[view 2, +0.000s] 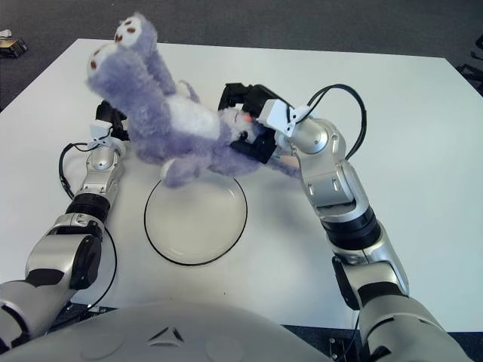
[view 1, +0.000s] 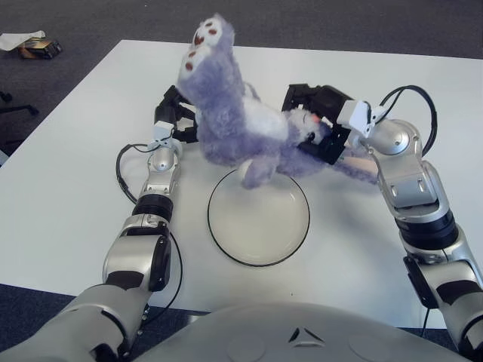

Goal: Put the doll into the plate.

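A fluffy purple doll with a white belly and brown-padded feet is held in the air above the far rim of the round white plate. Its legs point up and away, its head lies to the right. My left hand grips the doll's body from the left side. My right hand is closed around the doll's head on the right. The doll hides parts of both hands' fingers. The plate lies flat on the white table with nothing in it.
The white table stretches around the plate on all sides. On the dark floor beyond the far left corner lies a small object with white paper.
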Tool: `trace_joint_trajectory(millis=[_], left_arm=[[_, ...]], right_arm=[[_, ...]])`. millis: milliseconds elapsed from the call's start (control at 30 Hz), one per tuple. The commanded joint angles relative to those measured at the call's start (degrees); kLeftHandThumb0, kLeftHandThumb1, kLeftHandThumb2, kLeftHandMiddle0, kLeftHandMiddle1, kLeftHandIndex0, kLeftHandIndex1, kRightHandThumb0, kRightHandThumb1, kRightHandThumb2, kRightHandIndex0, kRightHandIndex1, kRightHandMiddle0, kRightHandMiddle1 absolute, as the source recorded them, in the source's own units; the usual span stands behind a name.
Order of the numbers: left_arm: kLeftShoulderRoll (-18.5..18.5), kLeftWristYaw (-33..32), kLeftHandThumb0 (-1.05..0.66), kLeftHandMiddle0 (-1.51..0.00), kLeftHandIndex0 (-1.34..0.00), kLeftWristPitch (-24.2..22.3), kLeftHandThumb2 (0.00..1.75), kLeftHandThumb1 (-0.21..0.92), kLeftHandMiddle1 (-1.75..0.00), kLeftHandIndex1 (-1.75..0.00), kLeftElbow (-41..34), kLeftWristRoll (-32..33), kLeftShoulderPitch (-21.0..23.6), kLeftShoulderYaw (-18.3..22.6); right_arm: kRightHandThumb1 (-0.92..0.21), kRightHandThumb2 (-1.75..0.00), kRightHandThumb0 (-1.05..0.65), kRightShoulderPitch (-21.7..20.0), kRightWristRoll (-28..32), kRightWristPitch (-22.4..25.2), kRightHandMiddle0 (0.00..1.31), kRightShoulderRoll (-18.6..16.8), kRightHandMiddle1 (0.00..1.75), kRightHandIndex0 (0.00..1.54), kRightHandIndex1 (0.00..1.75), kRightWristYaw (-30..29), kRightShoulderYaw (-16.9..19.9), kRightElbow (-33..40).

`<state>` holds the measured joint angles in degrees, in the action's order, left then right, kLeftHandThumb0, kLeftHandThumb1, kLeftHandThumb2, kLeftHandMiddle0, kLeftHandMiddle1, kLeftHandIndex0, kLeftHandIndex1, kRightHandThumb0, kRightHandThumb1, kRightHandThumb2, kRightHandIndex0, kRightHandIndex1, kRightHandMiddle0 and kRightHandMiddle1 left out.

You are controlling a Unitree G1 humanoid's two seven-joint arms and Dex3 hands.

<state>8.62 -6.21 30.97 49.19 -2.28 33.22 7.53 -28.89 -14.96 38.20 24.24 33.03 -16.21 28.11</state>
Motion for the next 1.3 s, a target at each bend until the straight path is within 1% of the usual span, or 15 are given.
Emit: trace_joint_trajectory(millis=[0, 167, 267, 433, 567, 667, 800, 1100, 1267], left_arm=[[-0.34, 1.06, -0.01, -0.55, -0.54, 0.11, 1.41, 0.24, -1.75, -1.75, -0.90, 0.53, 1.04, -0.42], [-0.66, 2.05, -0.01, -0.55, -0.54, 0.30, 1.41, 0.25, -1.75, -1.75, -1.53, 0.49, 0.98, -0.81], [-0.76, 2.45, -0.01, -0.55, -0.54, 0.12, 1.41, 0.25, -1.75, -1.75, -1.86, 0.47, 0.93, -0.92], [-1.20, 3.02, -0.01, -0.55, -0.54, -0.50, 1.41, 0.25, -1.75, -1.75, -2.75, 0.44, 0.71, -1.33], [-1.38, 3.03, -0.01, -0.56, -0.55, -0.75, 1.43, 0.23, -1.75, -1.75, -3.04, 0.35, 0.66, -1.40], [-1.68, 3.09, -0.01, -0.57, -0.56, -1.52, 1.43, 0.23, -1.75, -1.75, -3.72, 0.30, 0.58, -1.66], [-1.98, 3.36, -0.01, -0.57, -0.56, -2.66, 1.43, 0.23, -1.75, -1.75, -4.74, 0.51, 0.41, -1.78], [-2.55, 4.13, -0.01, -0.56, -0.55, -4.14, 1.42, 0.23, -1.75, -1.75, -6.50, 1.36, 0.12, -1.61], [-2.65, 4.31, -0.01, -0.56, -0.55, -4.72, 1.42, 0.24, -1.75, -1.75, -7.16, 1.66, 0.01, -1.67]], right_arm=[[0.07, -1.75, 0.00, 0.36, 0.21, 1.90, 0.67, 1.07, 1.75, 0.91, 1.72, 1.20, -1.02, 2.23], [0.07, -1.75, 0.00, 1.61, 1.07, 3.83, 0.67, 0.62, 1.75, 0.91, 1.72, 1.70, -1.52, 3.61], [0.07, -1.75, 0.00, 1.87, 1.57, 4.02, 0.67, 0.54, 1.75, 0.91, 1.71, 1.85, -1.62, 3.84], [0.07, -1.75, 0.00, 3.02, 2.48, 2.20, 0.67, 0.72, 1.75, 0.92, 1.70, 1.95, -1.64, 4.17], [0.08, -1.75, 0.00, 3.47, 3.09, 1.63, 0.67, 0.83, 1.75, 0.92, 1.70, 1.84, -1.31, 4.29], [0.08, -1.75, 0.00, 5.05, 4.37, 0.05, 0.68, 0.71, 1.75, 0.92, 1.69, 1.85, -1.04, 4.92], [0.08, -1.75, 0.00, 5.67, 5.41, -1.69, 0.68, 1.19, 1.75, 0.93, 1.67, 2.55, -1.18, 4.41], [0.08, -1.75, 0.00, 8.18, 7.37, -4.72, 0.68, 0.35, 1.75, 0.92, 1.70, 1.51, -0.29, 3.94], [0.08, -1.75, 0.00, 8.69, 8.60, -5.87, 0.67, 0.17, 1.75, 0.93, 1.69, 1.44, 0.14, 3.82]])
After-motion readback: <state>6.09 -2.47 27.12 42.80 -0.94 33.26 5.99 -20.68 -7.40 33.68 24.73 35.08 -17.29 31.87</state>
